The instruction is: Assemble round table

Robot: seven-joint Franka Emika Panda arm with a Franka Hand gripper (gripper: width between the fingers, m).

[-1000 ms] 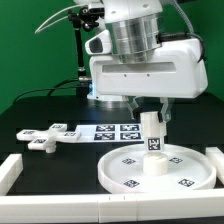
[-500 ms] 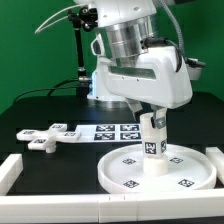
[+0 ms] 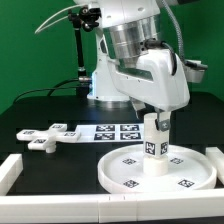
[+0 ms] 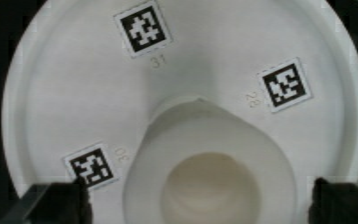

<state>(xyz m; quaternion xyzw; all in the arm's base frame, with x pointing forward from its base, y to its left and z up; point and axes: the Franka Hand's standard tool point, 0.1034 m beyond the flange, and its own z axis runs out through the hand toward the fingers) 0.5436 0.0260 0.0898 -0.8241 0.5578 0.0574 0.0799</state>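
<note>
The large round disc (image 3: 112, 176) lies flat on the table. The short thick cylinder leg (image 3: 152, 150) stands upright at its middle. My gripper (image 3: 152, 124) reaches down from above, opening around the leg's upper part, one finger on each side. In the wrist view the leg's hollow top (image 4: 211, 165) fills the space between the two dark fingers (image 4: 60, 205), with the tagged disc (image 4: 87, 80) beneath it and my gripper (image 4: 202, 208) around it. The flat cross-shaped base (image 3: 45, 136) lies loose on the table at the exterior view's left.
The marker board (image 3: 112, 130) lies behind the disc. White border blocks stand at the exterior view's left front (image 3: 8, 172) and right (image 3: 216, 156). The arm's bulk hangs over the table's middle.
My wrist has turned about the leg's axis while staying over the disc's middle. The tag on the leg has shifted a little lower and to the exterior view's left.
</note>
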